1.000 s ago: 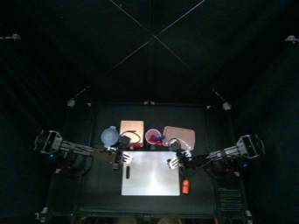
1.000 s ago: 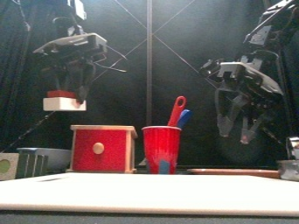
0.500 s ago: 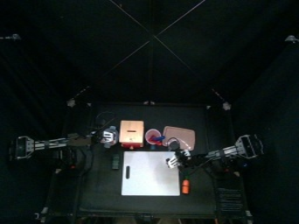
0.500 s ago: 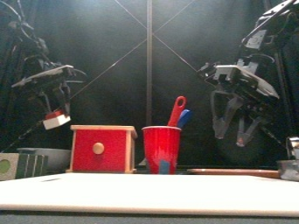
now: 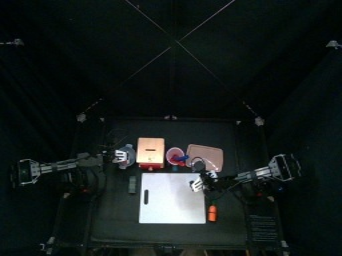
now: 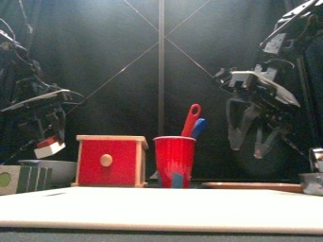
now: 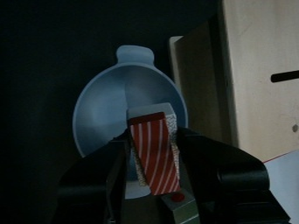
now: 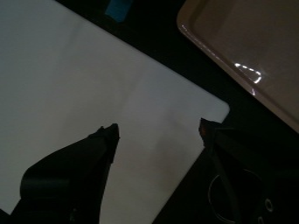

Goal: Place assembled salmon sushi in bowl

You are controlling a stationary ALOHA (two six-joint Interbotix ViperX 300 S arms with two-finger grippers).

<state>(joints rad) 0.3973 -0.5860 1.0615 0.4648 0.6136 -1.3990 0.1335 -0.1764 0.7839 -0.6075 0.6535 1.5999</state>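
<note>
The assembled salmon sushi [image 7: 153, 154], red-striped on a white base, was seen between the jaws of the left gripper [image 7: 156, 166], directly above the pale blue bowl [image 7: 107, 114]. From the left wrist view it could not be settled whether the jaws were pinching the piece or had just parted around it; they stood about as wide as the piece itself. In the front view the sushi [image 6: 49, 147] hung low near the table's left edge, under the left gripper [image 6: 45, 128]. The task was judged nearly finished: carriage to the bowl done, release and the arm's withdrawal left. No contact between sushi and bowl floor could be confirmed. The right gripper [image 8: 158, 149] was held with jaws well apart and empty, above the white board [image 8: 93, 96], near a tan tray [image 8: 251, 44]. Other items noted in the front view: a red box with a round knob [image 6: 111, 161] just beside the drop point, and a red cup [image 6: 175, 161] holding utensils at mid table. In the top view the bowl [image 5: 123, 156] lay by the table's left edge, beside the box. The wooden box wall beside the bowl was judged the only obstacle to a clean exit.
</note>
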